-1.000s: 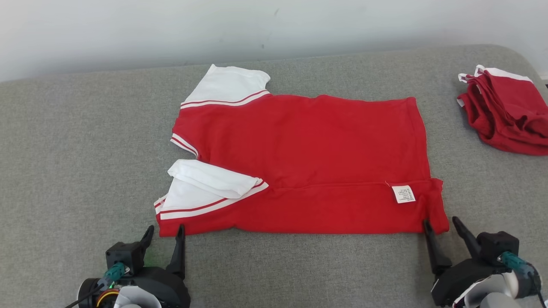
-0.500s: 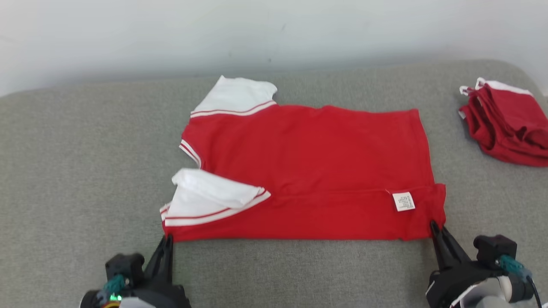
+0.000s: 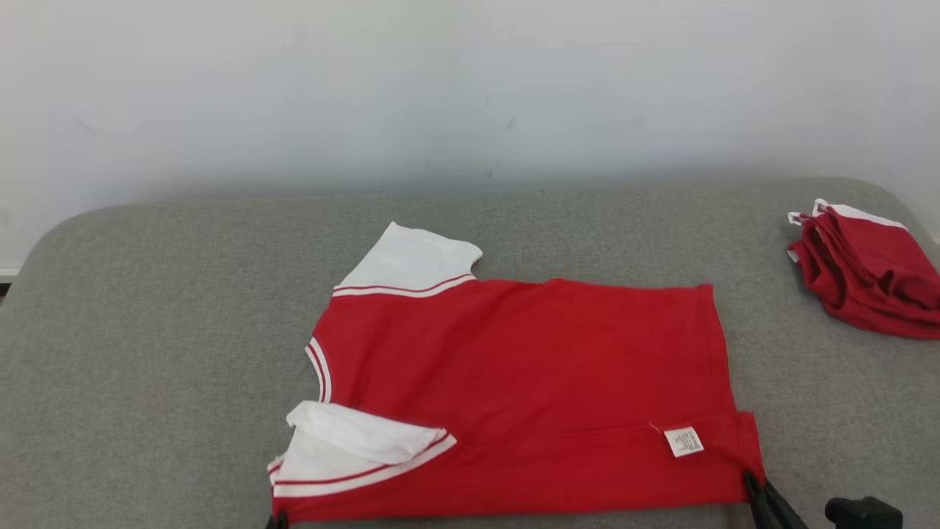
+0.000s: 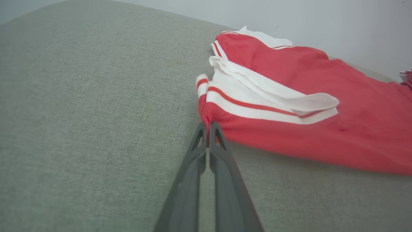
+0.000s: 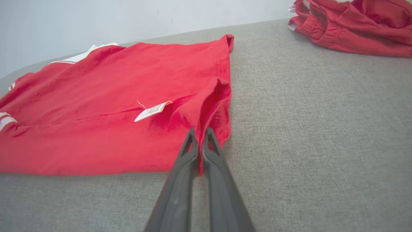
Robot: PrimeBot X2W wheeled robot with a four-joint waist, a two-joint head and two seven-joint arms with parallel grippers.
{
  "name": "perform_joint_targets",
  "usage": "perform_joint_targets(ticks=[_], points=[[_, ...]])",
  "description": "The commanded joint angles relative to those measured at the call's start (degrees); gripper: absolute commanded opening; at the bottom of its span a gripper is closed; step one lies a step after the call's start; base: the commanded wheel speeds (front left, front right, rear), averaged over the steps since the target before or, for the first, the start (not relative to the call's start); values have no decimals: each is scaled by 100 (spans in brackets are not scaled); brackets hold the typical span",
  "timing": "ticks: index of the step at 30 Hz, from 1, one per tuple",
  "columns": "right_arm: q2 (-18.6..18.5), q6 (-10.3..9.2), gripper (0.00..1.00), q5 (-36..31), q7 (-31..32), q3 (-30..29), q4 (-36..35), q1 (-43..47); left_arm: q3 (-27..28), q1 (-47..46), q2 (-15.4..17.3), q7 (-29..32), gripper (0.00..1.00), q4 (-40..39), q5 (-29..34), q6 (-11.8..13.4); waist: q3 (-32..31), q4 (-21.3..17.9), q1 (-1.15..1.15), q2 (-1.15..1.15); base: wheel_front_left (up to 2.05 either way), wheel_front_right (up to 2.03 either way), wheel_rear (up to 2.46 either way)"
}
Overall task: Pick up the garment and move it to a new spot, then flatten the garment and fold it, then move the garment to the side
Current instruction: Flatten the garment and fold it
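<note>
Left fingers (image 4: 208, 131): pressed together, pinching the near left corner of the shirt (image 3: 514, 382), just below the white, red-striped sleeve (image 4: 257, 103). A sliver of red cloth shows between the tips. In the head view the tips barely show at the lower edge, at that same corner.

Right fingers (image 5: 200, 134): pressed together on the near right corner of the shirt, at the hem. The cloth rises into a small ridge directly ahead of the tips. A white label (image 5: 152, 111) lies on the red cloth ahead and to the left of these tips.

Shirt: red, white sleeves, spread nearly flat on the grey fabric worktop (image 3: 161, 353). It stretches between the two pairs of fingers and extends away from them towards the wall (image 3: 440, 88). The sleeve nearest the left fingers is folded over onto the body; the far sleeve lies flat.

Other item: a crumpled red and white pile (image 3: 866, 272) rests on the worktop, well apart from the shirt, ahead and to the right of the right fingers.
</note>
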Motion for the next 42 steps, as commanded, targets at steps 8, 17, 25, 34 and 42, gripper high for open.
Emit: perform_joint_targets(ticks=[8, 17, 25, 34, 42], points=[[1, -16, 22, -20, 418, -255, -463, 559, -89, 559, -137, 43, 4, -322, -77, 158, -90, 76, 1, 0, 0, 0, 0], [248, -16, 100, -459, 278, -701, -963, 490, 109, 227, -189, -19, 100, -431, 87, 76, -117, 66, 1, 0, 0, 0, 0], [507, -16, 100, -770, 48, -990, -1521, 303, 727, -19, -211, -14, 100, -1204, 707, -13, -129, 14, 1, 0, 0, 0, 0], [663, -16, 100, -950, -94, -979, -1768, 179, 963, -170, -222, -15, 100, -1687, 1403, -274, -148, -15, 1, 0, 0, 0, 0], [763, -16, 100, -1053, -132, -983, -1899, 329, 1072, 64, -201, -16, 100, -1840, 1544, -591, -139, -4, 1, 0, 0, 0, 0]])
